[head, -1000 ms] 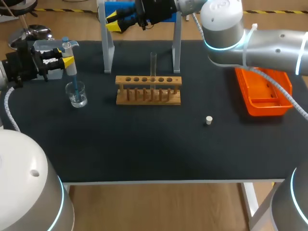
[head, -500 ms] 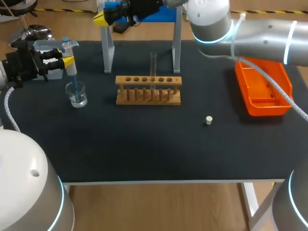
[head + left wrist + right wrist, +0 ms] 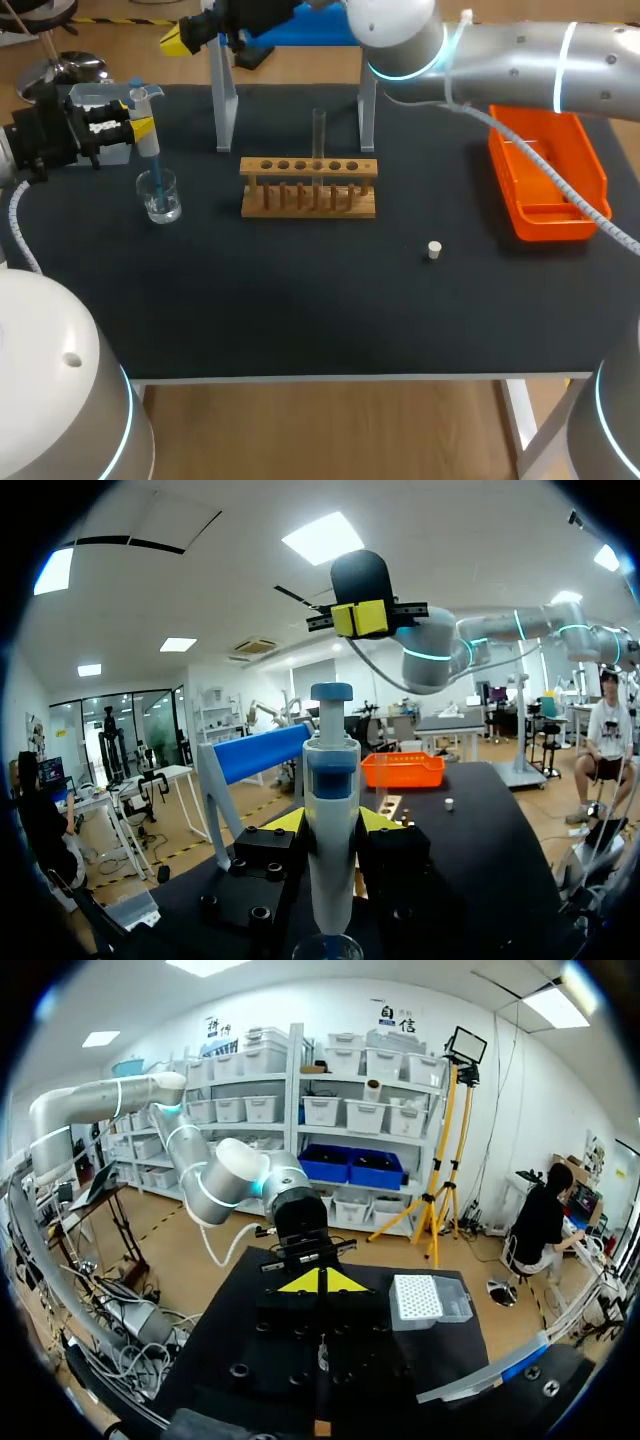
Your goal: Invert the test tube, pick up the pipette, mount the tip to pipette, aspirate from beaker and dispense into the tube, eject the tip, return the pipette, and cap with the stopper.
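A black surface (image 3: 300, 320) carries a small lab set, with a wooden test tube rack (image 3: 308, 168) near its middle. Every place below is given from that rack.

The right arm (image 3: 520, 50) comes in from the right and crosses behind the rack. Its hand (image 3: 180, 38) hangs beyond the far edge, behind and to the left of the rack. The yellow tips are pressed together with nothing between them.

A pipette stand (image 3: 224, 110), a blue bar on grey legs, straddles the space just behind the rack. An orange tray (image 3: 545, 185) lies well to the right of the rack.

The left hand (image 3: 135, 127) is well to the left of the rack, closed around a pipette (image 3: 148, 145). The pipette stands upright, head up, with its tip lowered into a clear beaker (image 3: 160, 197) directly beneath it.

A glass test tube (image 3: 319, 130) stands upright in a hole of the rack, mouth up. A small white stopper (image 3: 433, 250) sits in front of the rack and to its right, apart from everything.

This looks like the aspirating step. The tube lies to the right of the left hand. Pipette and tube both have vertical long axes, so the dispense probably calls for a lift, a sideways carry, and a straight descent into the narrow mouth. The left arm is nearer and already holds the tool.
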You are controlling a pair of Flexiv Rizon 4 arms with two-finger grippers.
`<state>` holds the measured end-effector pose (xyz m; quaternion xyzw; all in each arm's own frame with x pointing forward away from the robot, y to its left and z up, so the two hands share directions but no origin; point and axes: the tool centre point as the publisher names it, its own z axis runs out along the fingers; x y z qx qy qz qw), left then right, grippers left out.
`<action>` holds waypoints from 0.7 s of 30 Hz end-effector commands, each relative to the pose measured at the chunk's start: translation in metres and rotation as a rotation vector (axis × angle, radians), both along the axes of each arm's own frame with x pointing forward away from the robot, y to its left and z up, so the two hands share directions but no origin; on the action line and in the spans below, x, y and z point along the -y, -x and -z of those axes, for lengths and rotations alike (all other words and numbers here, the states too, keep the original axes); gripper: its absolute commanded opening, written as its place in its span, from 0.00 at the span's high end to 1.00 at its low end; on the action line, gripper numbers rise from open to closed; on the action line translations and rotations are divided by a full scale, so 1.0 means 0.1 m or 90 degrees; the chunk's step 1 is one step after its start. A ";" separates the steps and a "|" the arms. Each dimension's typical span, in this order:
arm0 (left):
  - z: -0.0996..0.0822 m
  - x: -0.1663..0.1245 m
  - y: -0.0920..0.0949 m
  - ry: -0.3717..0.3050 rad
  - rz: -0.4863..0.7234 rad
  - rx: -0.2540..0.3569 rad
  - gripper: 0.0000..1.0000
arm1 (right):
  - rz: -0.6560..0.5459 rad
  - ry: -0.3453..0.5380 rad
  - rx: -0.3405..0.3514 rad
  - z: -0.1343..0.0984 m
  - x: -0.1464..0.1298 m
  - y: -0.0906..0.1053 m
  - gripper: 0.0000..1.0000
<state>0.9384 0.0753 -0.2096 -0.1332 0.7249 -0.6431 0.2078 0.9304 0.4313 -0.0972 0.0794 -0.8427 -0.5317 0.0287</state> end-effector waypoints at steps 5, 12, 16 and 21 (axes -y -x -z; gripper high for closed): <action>0.00 0.00 0.00 0.000 0.000 0.001 1.00 | 0.010 0.010 -0.012 0.05 -0.12 0.04 1.00; 0.00 0.00 0.00 0.000 0.000 0.001 1.00 | 0.007 0.017 -0.016 0.11 -0.23 0.07 1.00; 0.00 0.00 0.00 0.000 0.000 0.001 1.00 | 0.010 0.023 -0.017 0.14 -0.28 0.06 1.00; 0.00 0.00 0.00 0.000 0.000 0.001 1.00 | 0.007 0.028 -0.017 0.15 -0.35 0.06 1.00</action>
